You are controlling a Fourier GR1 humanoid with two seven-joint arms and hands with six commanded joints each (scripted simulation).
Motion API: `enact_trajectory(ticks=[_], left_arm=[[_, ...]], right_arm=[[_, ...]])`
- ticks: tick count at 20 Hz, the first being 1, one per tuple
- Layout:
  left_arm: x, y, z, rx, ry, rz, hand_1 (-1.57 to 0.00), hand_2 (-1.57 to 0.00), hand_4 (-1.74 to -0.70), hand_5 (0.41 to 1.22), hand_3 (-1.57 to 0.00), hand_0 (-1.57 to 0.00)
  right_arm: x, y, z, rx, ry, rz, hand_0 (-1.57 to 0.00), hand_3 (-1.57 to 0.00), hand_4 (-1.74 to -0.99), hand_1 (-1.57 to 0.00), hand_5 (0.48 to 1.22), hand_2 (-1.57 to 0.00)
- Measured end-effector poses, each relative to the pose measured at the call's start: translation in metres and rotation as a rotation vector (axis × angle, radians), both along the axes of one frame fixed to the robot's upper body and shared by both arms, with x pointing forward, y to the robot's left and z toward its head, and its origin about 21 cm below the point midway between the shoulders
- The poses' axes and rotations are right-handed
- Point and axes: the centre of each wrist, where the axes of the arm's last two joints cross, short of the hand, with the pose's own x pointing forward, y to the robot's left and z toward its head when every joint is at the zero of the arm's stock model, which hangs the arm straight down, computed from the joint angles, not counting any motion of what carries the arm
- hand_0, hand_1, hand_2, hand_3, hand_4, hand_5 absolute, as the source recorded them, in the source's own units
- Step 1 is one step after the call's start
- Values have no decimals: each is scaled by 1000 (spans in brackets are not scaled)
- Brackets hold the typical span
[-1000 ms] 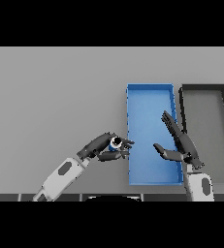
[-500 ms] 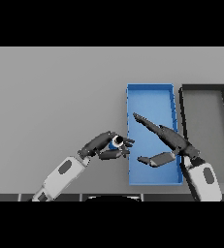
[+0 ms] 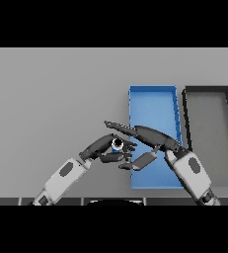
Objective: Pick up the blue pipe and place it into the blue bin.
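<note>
The left hand (image 3: 105,148) has its dark fingers curled round the short blue pipe (image 3: 117,145), which shows as a small round mouth, dark inside with a white rim, turned up toward the head view. The pipe is held just off the left wall of the shallow blue rectangular bin (image 3: 152,99), at about nine o'clock from the bin's lower half, so it is not yet over the bin's floor. Whether it is clear of the grey table (image 3: 51,99) cannot be told from this one view.

The right hand (image 3: 152,141) reaches in from four o'clock, fingers straight and spread, thumb apart below them, holding nothing. Its long fingers (image 3: 120,126) stretch across the bin's left wall and pass just above the pipe at about twelve o'clock from it, while the thumb lies at five o'clock from the pipe. That open posture, bracketing the pipe on two sides, reads as a hand readying to receive it: the bin sits on the robot's right, so a handover would seem the shorter route in.

A black rectangular bin (image 3: 207,91) stands just beside the blue one at three o'clock, and the drop must stay clear of it.
</note>
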Motion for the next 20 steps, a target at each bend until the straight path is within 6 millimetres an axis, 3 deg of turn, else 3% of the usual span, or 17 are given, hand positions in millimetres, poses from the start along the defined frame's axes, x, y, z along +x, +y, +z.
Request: enact_trajectory(ticks=[2, 7, 8, 9, 10, 11, 12, 13, 14, 16, 17, 20], left_arm=[[1, 8, -4, 18, 17, 6, -1571, -1571, -1731, 1221, -1517, -1571], [3, 8, -1, 12, 28, -13, -1571, -1571, -1720, 1221, -1474, -1571], [1, 5, -1, 0, 38, -23, -1567, -1571, -1717, 1221, -1395, -1571], [3, 7, 0, -1, 35, -30, -1393, -1367, -1630, 1221, -1150, -1496], [2, 5, 2, -4, -15, -32, -1120, -1093, -1613, 1221, -920, -1236], [1, 3, 2, 103, -18, -16, -895, -875, -1587, 1221, -736, -993], [3, 4, 4, 156, -47, -4, -828, -796, -1611, 1221, -667, -879], [5, 7, 6, 135, -77, 12, -867, -845, -1637, 1221, -656, -895], [2, 4, 6, 130, -74, 10, -1008, -990, -1658, 1192, -623, -1030], [2, 8, 7, 31, -46, 14, -1211, -1199, -1688, 1203, -525, -1225], [1, 6, 5, 16, -27, 9, -1283, -1274, -1698, 1206, -533, -1294], [-1, 9, 2, -26, -11, 3, -1423, -1419, -1719, 1214, -588, -1429]], right_arm=[[4, 8, 0, 2, 4, 9, 1, 1, -1225, 1, 515, 1], [19, 35, 2, -29, 26, 46, -14, -11, -1241, -36, 516, -68], [23, 37, 0, -38, 31, 58, -54, -43, -1268, -83, 519, -115], [24, 39, 2, -38, 30, 73, -138, -106, -1308, -166, 523, -193], [25, 44, 0, -49, 34, 90, -278, -228, -1352, -313, 528, -329], [28, 45, 2, -63, 31, 94, -478, -375, -1390, -500, 538, -500], [29, 48, 4, -73, 32, 110, -697, -562, -1453, -714, 551, -714], [29, 50, 4, -68, 30, 131, -872, -701, -1503, -886, 573, -886], [28, 54, 5, -60, 34, 152, -1012, -828, -1541, -1023, 604, -1023], [26, 57, 0, -37, 85, 168, -1213, -1096, -1492, -1220, 706, -1220], [28, 57, -1, -38, 100, 151, -1285, -1191, -1475, -1290, 809, -1290], [21, 58, -5, 8, 65, 148, -1424, -1376, -1456, -1427, 1010, -1427]])
